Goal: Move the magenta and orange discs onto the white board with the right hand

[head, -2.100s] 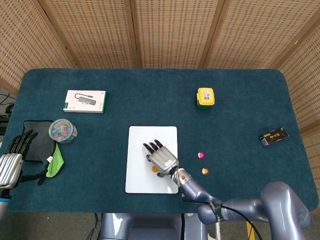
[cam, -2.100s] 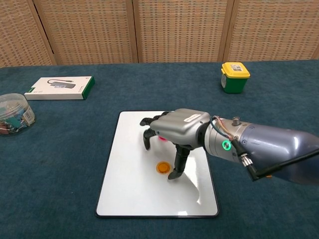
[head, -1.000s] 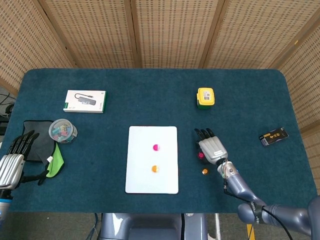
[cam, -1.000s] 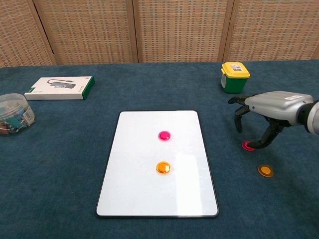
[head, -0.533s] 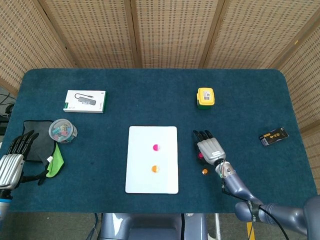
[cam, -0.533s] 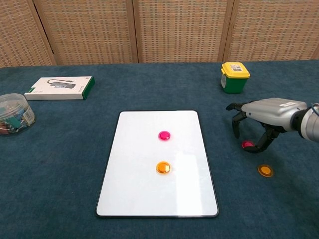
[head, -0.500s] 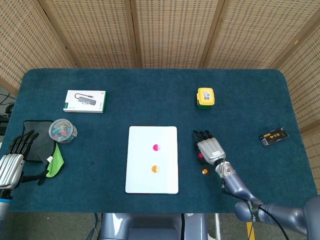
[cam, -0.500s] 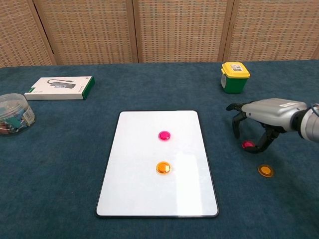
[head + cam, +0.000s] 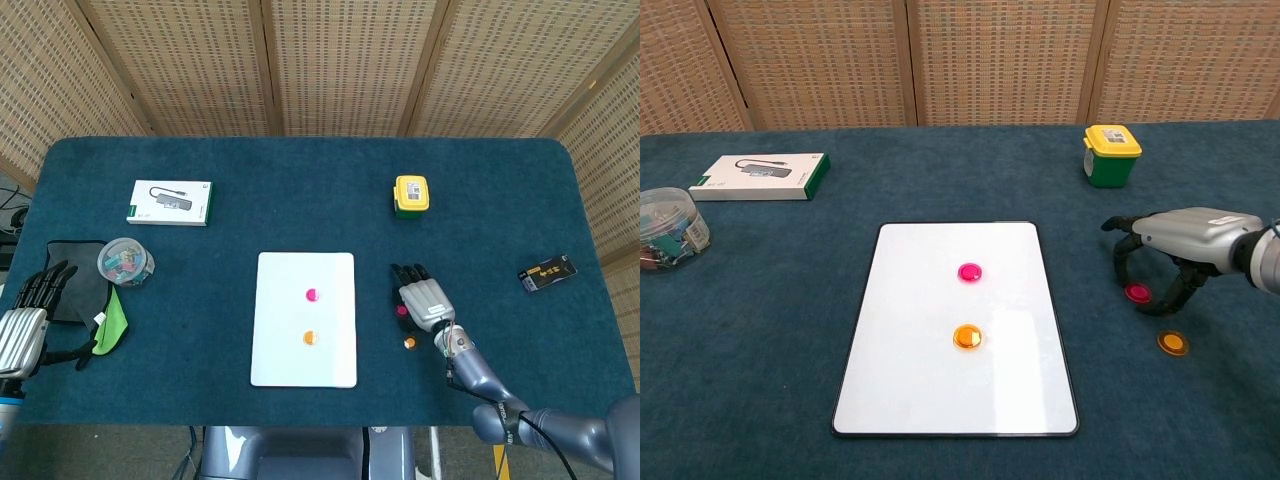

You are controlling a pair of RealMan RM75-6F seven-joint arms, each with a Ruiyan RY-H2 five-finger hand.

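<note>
The white board (image 9: 910, 380) lies mid-table with a magenta disc (image 9: 969, 271) and an orange disc (image 9: 966, 337) on it. To its right, a second magenta disc (image 9: 1137, 293) and a second orange disc (image 9: 1172, 343) lie on the blue cloth. My right hand (image 9: 1180, 250) arches over the loose magenta disc, with fingers on one side, thumb on the other, and the disc flat on the table between them. From the head view the right hand (image 9: 422, 300) partly covers that disc (image 9: 402, 311). My left hand (image 9: 25, 320) rests at the far left edge, fingers spread, holding nothing.
A yellow and green box (image 9: 1111, 155) stands behind the right hand. A white carton (image 9: 170, 202), a clear jar (image 9: 125, 261) and a dark grey cloth with a green underside (image 9: 113, 325) sit at the left. A small black pack (image 9: 547, 272) lies far right.
My right hand left the board, where both discs stayed, and swung right to the loose magenta disc. It has since settled lower around it. The left hand stayed still.
</note>
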